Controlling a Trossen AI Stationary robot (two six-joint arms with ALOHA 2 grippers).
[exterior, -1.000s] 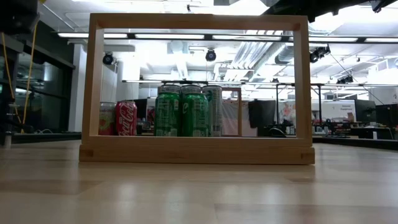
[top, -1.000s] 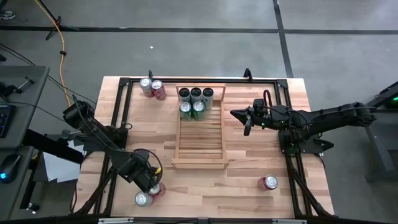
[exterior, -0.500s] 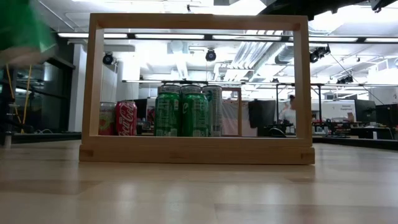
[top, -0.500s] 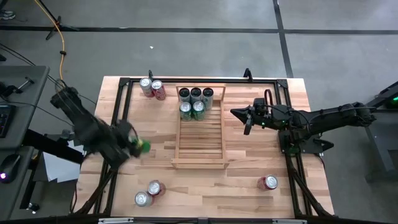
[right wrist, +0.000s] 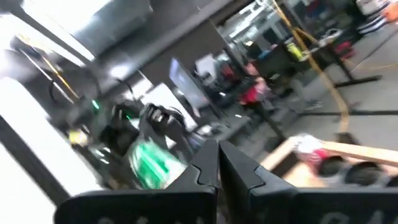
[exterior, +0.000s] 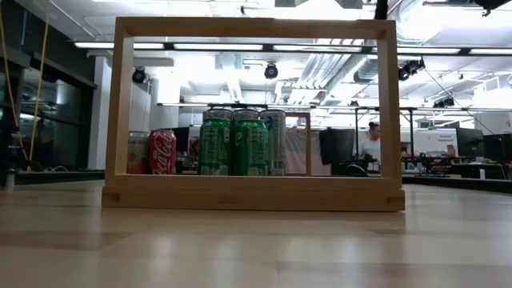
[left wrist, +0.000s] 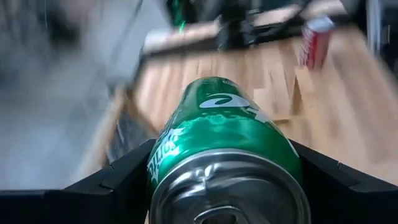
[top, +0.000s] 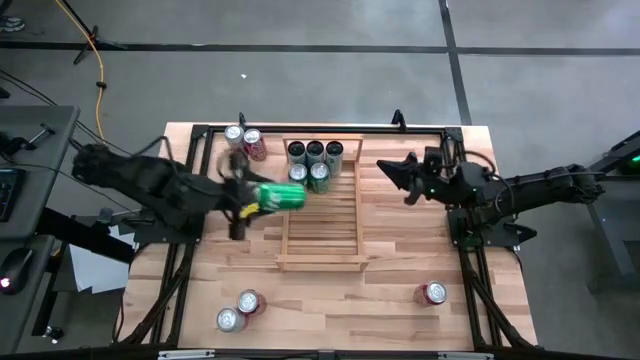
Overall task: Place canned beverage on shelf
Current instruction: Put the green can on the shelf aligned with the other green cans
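A green canned beverage (top: 284,196) hangs lying on its side above the left rail of the shelf (top: 322,235), with my left gripper (top: 256,200) shut on it. The light-wood slatted shelf holds several cans standing at its far end (top: 315,162), seen through its end frame (exterior: 256,196) in the low view. My right gripper (top: 392,170) hovers shut and holding nothing, to the right of the shelf; its fingers (right wrist: 217,163) show closed together. My left gripper pinches the green can's curved side walls (left wrist: 163,163) between its two fingers (left wrist: 118,183), at the end nearest the wrist. The fingers run along the can, coming from the table's left and slanting a little down. The can juts out beyond them toward the right, lifted clear.
A red can (top: 255,146) and a silver can (top: 233,135) stand left of the shelf's far end. Two more cans (top: 238,310) sit near the front left edge, and a red one (top: 432,292) at the front right. Black frame bars run along the table's sides.
My left gripper has risen from the table's near left, beside the two cans there, and swung toward the far right to the shelf's left rail, rolling its wrist. The green can it carries now lies on its side. My right gripper has tipped upward a little.
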